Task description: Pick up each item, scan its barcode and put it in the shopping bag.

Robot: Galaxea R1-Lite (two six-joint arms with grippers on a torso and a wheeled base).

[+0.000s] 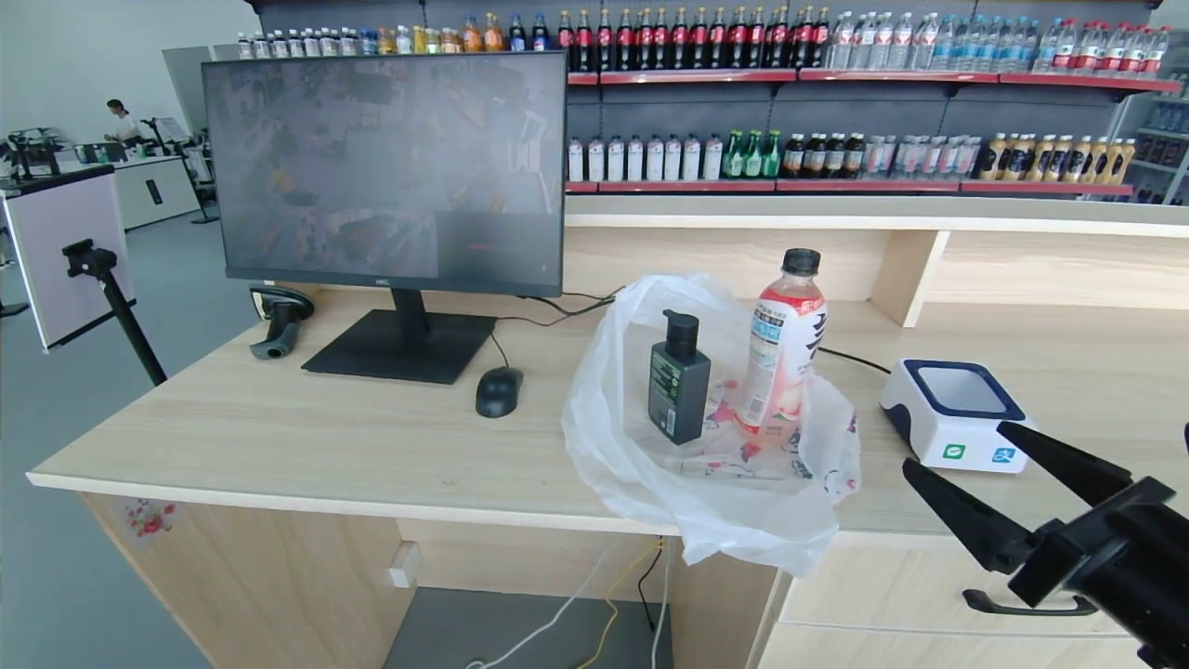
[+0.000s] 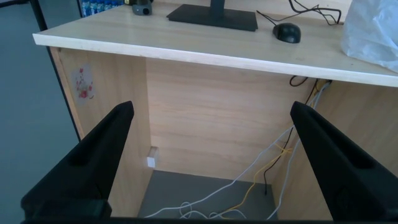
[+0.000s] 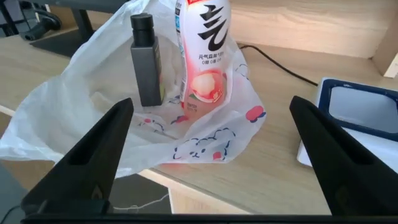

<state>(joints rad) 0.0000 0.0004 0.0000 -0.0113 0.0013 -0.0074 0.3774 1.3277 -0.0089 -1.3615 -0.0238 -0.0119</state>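
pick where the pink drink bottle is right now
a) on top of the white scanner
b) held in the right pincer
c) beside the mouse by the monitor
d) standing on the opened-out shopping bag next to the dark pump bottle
d, the pink drink bottle stands upright on the opened-out shopping bag beside the dark pump bottle, and the right pincer is open and holds nothing.

Bright, even indoor light is falling from overhead onto the pale wooden worktop [image 1: 279,437]. Shadows are lying soft and faint under the monitor [image 1: 385,167] and beside the mouse [image 1: 499,390]. The dark monitor screen is looking dim and hazy. The translucent shopping bag [image 1: 608,437] is glowing white with a mild sheen. In the head view, mild wide-angle distortion is leaning lines near the edges. In the left wrist view, the recess under the worktop is sitting in dimmer shade.
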